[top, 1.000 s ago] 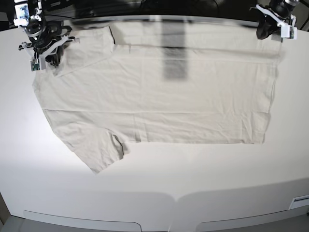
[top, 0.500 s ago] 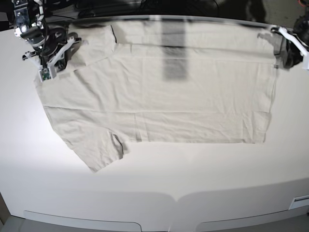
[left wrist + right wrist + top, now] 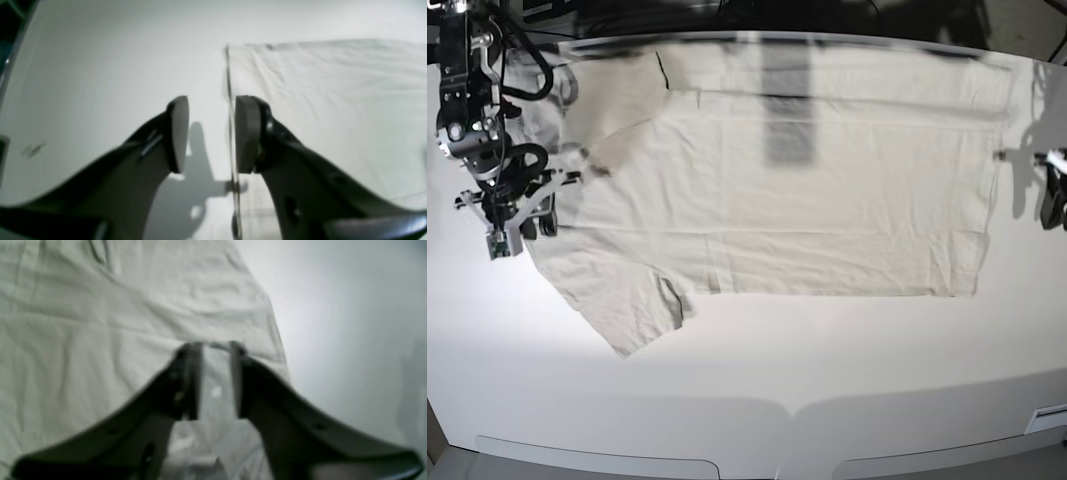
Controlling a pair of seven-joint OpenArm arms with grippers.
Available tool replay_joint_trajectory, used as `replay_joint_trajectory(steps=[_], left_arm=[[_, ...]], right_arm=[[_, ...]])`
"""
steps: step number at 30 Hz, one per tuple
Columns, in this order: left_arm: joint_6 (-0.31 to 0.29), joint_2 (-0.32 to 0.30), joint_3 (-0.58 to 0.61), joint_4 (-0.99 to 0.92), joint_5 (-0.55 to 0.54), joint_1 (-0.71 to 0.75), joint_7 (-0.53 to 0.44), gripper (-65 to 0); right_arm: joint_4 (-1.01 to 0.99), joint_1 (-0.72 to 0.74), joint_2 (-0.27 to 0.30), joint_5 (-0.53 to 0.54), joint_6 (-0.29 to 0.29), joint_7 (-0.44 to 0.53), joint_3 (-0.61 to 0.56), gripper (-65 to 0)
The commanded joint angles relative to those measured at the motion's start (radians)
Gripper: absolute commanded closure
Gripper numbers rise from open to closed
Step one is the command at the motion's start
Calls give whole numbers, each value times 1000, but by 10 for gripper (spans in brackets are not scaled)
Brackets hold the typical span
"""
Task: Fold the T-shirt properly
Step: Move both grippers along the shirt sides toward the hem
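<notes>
Both arms had travelled toward the near side of the surface (image 3: 827, 370) since a second earlier: the right gripper (image 3: 505, 205), which had been at the far corner by the shoulder, now sat at the shirt's collar-side edge, and the left gripper (image 3: 1055, 195), which had been at the far hem corner, now showed only at the frame's edge, just off the hem. The T-shirt (image 3: 807, 200) lay spread flat across the far half of the surface, collar end toward the right arm, hem toward the left arm, one sleeve splayed out toward the near side. Bare surface ran wide along the whole near side, with a narrower bare strip beyond the hem and beyond the collar end. In the left wrist view the left gripper (image 3: 208, 133) pointed down with its jaws parted and nothing between them, straddling the straight hem edge of the T-shirt (image 3: 333, 100): one pad stood over bare surface (image 3: 100, 66), the other over cloth. In the right wrist view the right gripper (image 3: 216, 380) hung over the T-shirt (image 3: 100, 340), jaws moderately apart with only flat cloth seen through the gap, close to the fabric's edge where bare surface (image 3: 350, 323) began. That view was blurred, but the gripper was well clear of the cloth.
</notes>
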Motion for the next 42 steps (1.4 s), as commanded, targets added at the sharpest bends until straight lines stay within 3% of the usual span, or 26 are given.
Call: replay_joint_trajectory(steps=[1,3,7,12,15,19,22,27,36,42], left_arm=[[-21,-20,14,-35,-11,-47,-23,-228],[-83,-24,60,-163,-6,-145,-20,-228],[-196,-45,154,-441,20,-371,-12,-228],[-204,-50,248,-777,26,-657,44,-228],[-204,-50,301,-980,82,-813,42,-228],[-204,-46,383,-1201,183,-960,-36,-228],[-204,-39,448,-1304,240,-1012,-140,-228],[-204,-8,531,-1369,311,-1023,-222,-228],[-204,37,536,-1372,311,-1023,-227,-228],[-204,44,536,-1372,300,-1010,-168,-228]], right_arm=[[3,26,16,2,19,19,8,-248],[-13,57,16,3,62,3,6,-264],[-22,98,14,3,81,-91,-1,-264],[-23,98,14,3,81,-116,-1,-264],[-23,98,14,2,81,-122,-1,-264],[-24,98,14,2,81,-131,-1,-264],[-24,98,14,2,81,-135,-1,-264],[-24,98,14,2,80,-136,-1,-264],[-24,98,14,-2,80,-146,0,-264],[-24,98,14,-2,80,-145,0,-264]])
